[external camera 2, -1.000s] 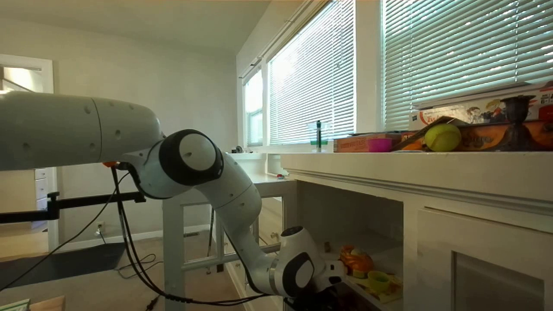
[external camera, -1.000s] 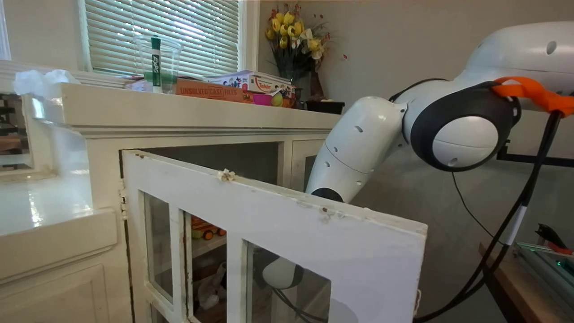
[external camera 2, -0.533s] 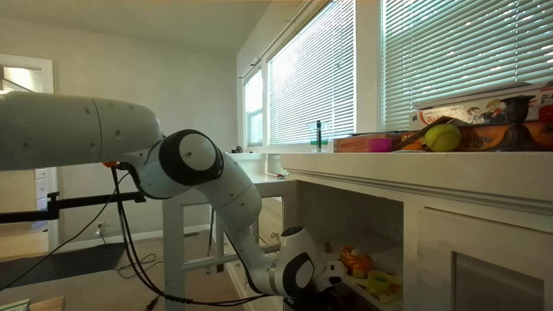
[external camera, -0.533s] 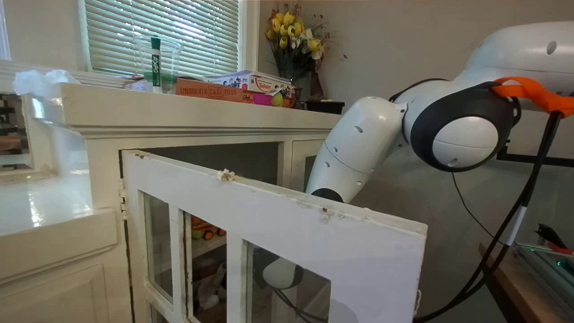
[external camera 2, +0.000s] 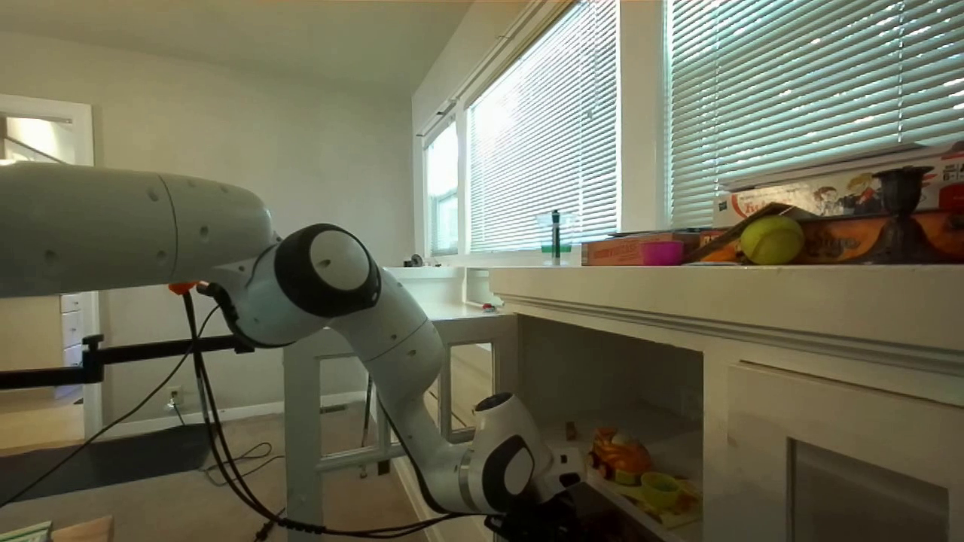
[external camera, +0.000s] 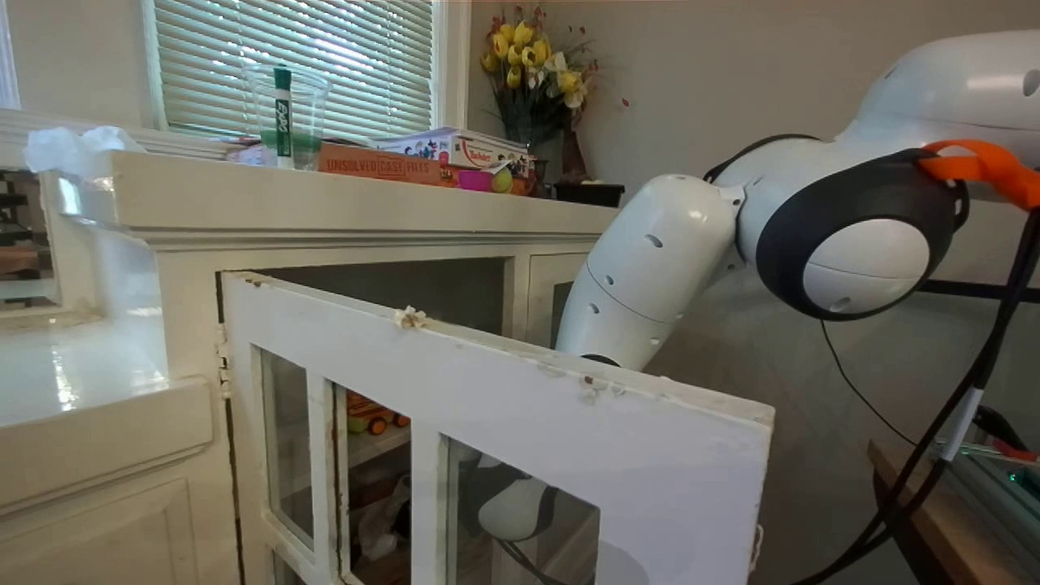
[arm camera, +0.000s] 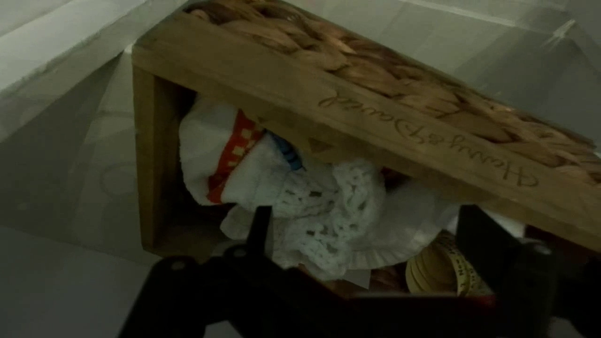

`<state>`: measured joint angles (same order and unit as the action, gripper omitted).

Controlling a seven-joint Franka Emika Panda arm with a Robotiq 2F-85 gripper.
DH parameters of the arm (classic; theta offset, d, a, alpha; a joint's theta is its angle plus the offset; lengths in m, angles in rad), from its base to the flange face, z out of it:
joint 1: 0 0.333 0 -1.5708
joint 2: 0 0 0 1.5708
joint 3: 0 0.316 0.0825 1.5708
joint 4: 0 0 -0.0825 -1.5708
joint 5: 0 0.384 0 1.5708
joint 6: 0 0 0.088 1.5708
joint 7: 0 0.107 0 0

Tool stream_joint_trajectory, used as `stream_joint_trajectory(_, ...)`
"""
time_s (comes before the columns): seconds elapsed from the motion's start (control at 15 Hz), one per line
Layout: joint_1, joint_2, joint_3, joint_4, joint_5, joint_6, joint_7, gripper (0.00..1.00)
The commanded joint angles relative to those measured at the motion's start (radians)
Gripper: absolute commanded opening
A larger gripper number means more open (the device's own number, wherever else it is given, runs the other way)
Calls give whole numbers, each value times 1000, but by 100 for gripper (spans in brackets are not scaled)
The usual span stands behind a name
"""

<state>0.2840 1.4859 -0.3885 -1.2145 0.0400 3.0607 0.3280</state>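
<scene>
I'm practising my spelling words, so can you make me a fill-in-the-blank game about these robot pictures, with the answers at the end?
1. The wooden-rimmed basket has Harry & ____ written on it.
2. The lacy cloth inside the basket is ____ in colour.
3. The gripper is not shut; it is ____.
4. In an exterior view, the tulips are ____ in colour.

Missing words: David; white; open; yellow.

My arm (external camera: 662,260) is glossy white, dotted with grey screw recesses (external camera: 654,241). A broad black band (external camera: 861,187) rings my white elbow cap (external camera: 866,252); above that cap sits an orange strap (external camera: 983,166), and beside the cap run black cables (external camera: 990,349) with a pale sleeve (external camera: 962,424). My claw (arm camera: 365,211) is black.
</scene>
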Motion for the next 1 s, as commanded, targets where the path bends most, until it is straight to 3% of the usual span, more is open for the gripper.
stream_joint_trajectory(0.0, 58, 0, -53, -56, 11, 61, 42, 100)
stream_joint_trajectory(0.47, 65, 0, -86, -84, 36, 87, 43, 100)
stream_joint_trajectory(0.53, 51, 0, -84, -81, -23, 87, 91, 100)
stream_joint_trajectory(0.93, 26, 0, -96, -65, -71, 74, 134, 100)
